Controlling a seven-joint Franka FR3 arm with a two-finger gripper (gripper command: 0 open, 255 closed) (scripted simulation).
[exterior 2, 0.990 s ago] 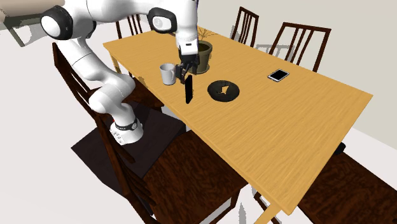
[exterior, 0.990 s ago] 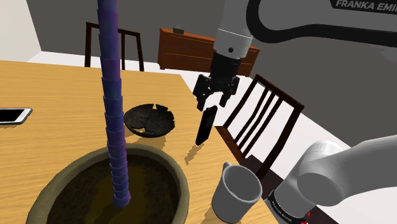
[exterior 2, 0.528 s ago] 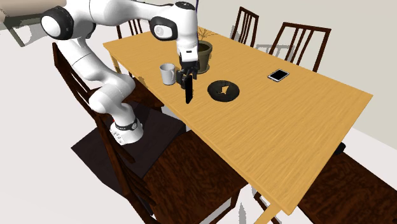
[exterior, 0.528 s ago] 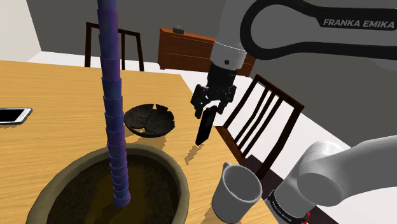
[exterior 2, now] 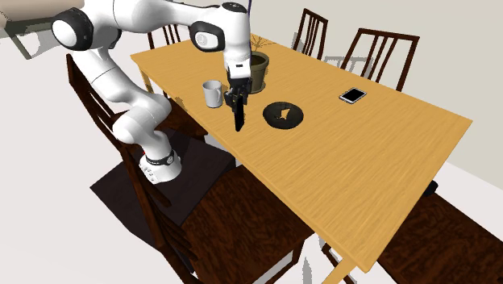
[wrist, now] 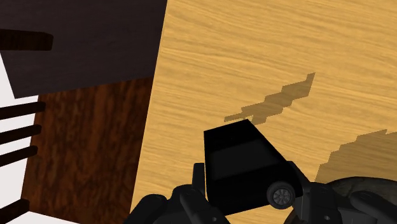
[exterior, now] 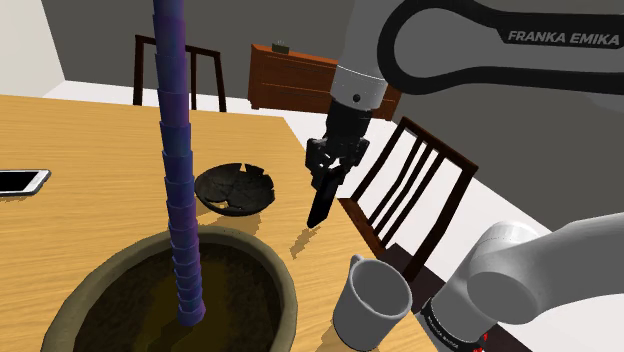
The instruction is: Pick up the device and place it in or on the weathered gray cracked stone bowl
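A black slab-shaped device [exterior: 321, 207] [exterior 2: 239, 121] stands on end on the wooden table, close to the edge by the chairs. My gripper [exterior: 328, 180] [exterior 2: 236, 101] comes down from above and is shut on the device's upper end. In the wrist view the device [wrist: 242, 162] sits clasped between the two fingers of the gripper [wrist: 248, 186]. The dark cracked stone bowl [exterior: 235, 188] [exterior 2: 284, 114] lies on the table a short way from the device, toward the shoulder view's left.
A white mug [exterior: 370, 298] [exterior 2: 212, 93] stands near the stand. A big plant pot [exterior: 130, 300] [exterior 2: 257, 71] with a tall purple stem [exterior: 176, 150] is in front. A white phone [exterior: 20, 182] [exterior 2: 352, 95] lies farther along the table. Dark chairs [exterior: 405, 185] line the table's edge.
The gripper came down over the top of the upright device and its fingers went from open to shut on it. The device itself has not moved.
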